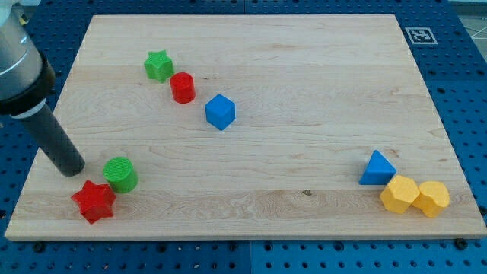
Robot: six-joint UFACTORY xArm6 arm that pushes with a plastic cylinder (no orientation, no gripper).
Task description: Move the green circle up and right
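- The worktop [304,68] is a pale wooden board lying on a blue perforated base [464,91]; a small black-and-white marker tag [421,35] sits just off the board's corner at the view's top right.
- The green circle [120,174], a short cylinder, stands near the board's corner at the view's bottom left, and every other place here is given from it.
- My tip [72,170] rests on the board just to the view's left of the green circle, close beside it with a narrow strip of wood showing between them, so the two look apart.
- The end effector is only this straight dark rod, slanting from the tip up toward the view's top left; it has no jaws, so nothing is either apart or together, and it is clamped on nothing.
- The red star [94,201] lies just below and to the view's left of the green circle, very near it; whether they touch I cannot tell.
- The green star [158,65] lies well above it, slightly to the view's right.
- The red cylinder [183,87] stands above and right of it, close beside the green star.
- The blue cube [221,112] lies further up and right of it.
- The blue triangle [377,169] lies far to its right at about the same height.
- Two yellow blocks, the nearer yellow block [399,194] and the farther yellow block [433,198], lie beyond the blue triangle, side by side and touching.
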